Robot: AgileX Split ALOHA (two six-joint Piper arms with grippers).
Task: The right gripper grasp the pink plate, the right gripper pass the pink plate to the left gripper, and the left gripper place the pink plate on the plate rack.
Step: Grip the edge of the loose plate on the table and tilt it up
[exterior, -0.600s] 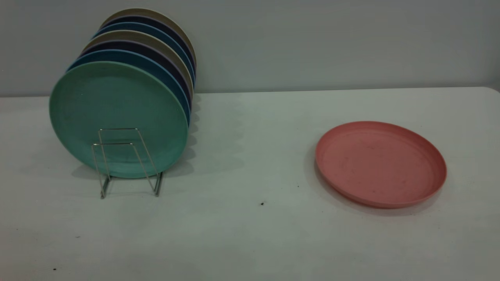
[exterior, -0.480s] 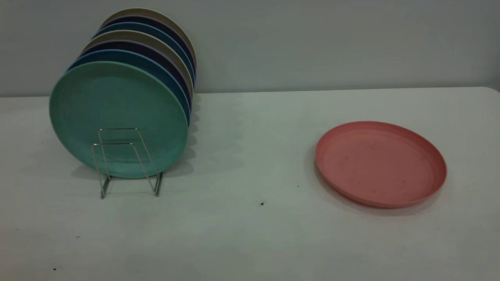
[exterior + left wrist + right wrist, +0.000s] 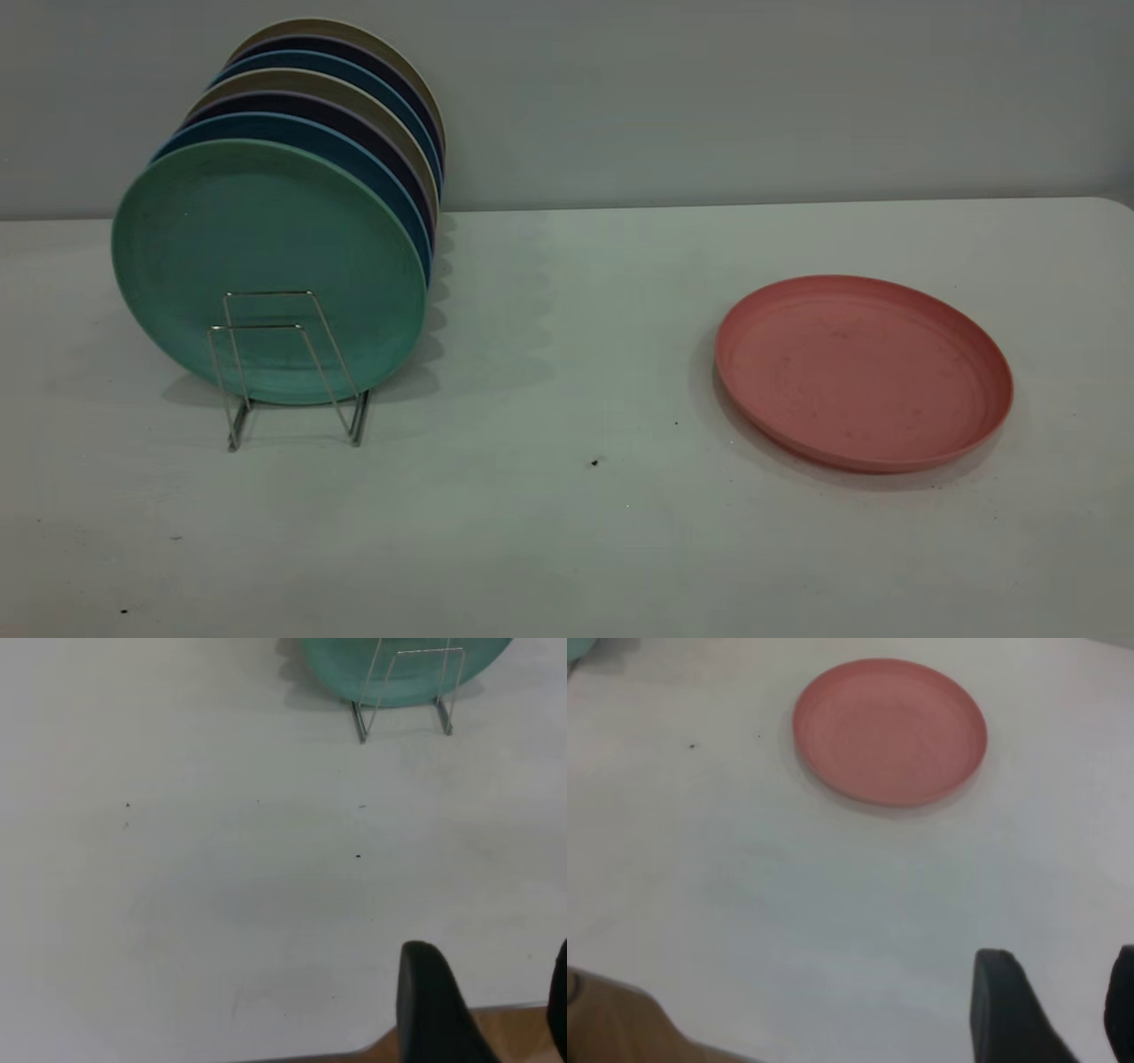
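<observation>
Your pink plate [image 3: 864,372] lies flat on the white table [image 3: 567,532], right side, untouched, well apart from the plate rack [image 3: 288,372]. The rack stands at the left, holding a row of upright plates, with a mint-green plate [image 3: 266,266] frontmost and two wire loops free before it. Your left gripper [image 3: 485,1010] hovers near the table edge, fingers apart, holding nothing. Your right gripper [image 3: 1050,1014] hovers short of the pink plate, fingers likewise apart.

Plate rack [image 3: 292,372] with upright plates [image 3: 266,266] at frame left; pink plate [image 3: 864,372] flat on desk [image 3: 567,532], right, well apart.
</observation>
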